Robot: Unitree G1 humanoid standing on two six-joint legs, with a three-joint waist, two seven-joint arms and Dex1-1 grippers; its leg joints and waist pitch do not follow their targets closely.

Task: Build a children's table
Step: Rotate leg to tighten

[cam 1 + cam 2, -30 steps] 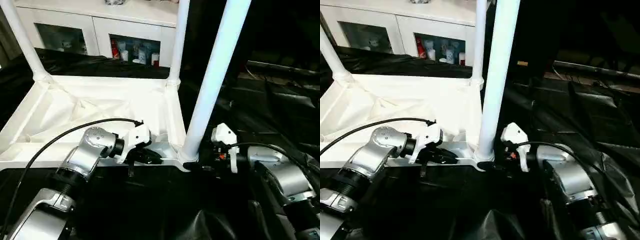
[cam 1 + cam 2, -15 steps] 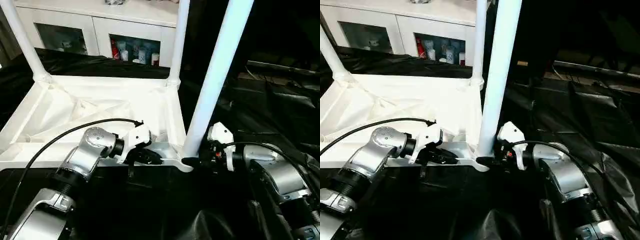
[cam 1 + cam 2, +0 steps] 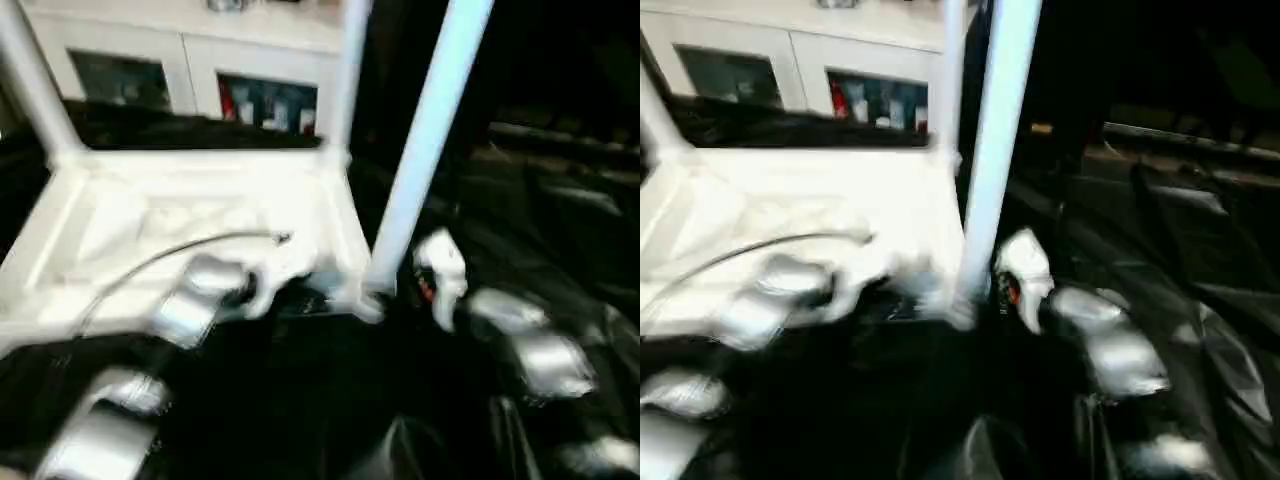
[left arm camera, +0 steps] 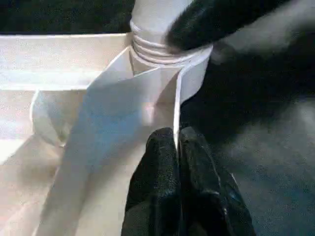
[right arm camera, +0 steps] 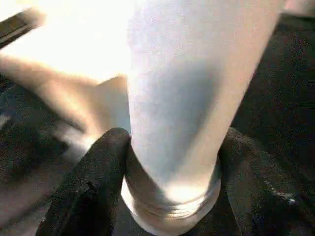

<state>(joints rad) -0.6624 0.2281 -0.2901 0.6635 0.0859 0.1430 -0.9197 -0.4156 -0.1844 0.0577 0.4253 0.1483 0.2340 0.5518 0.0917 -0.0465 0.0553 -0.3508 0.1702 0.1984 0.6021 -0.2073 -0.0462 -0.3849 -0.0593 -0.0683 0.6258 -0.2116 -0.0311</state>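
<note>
Tabletop (image 3: 190,215) is laid upside down on black cloth (image 3: 520,220), so its ribbed under part is turned up. Three white legs are seen standing up from its corner sockets. The near leg (image 3: 425,140) is stood in the corner socket (image 4: 167,59) nearest the right arm. Two more legs are stood at the far corners, the far left leg (image 3: 30,80) and the far right leg (image 3: 350,75).

The left gripper (image 4: 176,147) is pressed shut on the thin edge wall of the tabletop, just beside that near socket. Its two black fingers (image 4: 157,167) are shown squeezed together, with the white wall pinched between them.

The right gripper (image 5: 172,147) is set around the bottom of the near leg, just above the socket ring. One black finger (image 5: 98,177) is laid against each side of the leg, and both are seen touching it. The fingers are kept apart by the leg between them.

A white cabinet (image 3: 200,60) with glass doors is seen behind the table, and small bottles (image 3: 265,105) are kept inside it.
</note>
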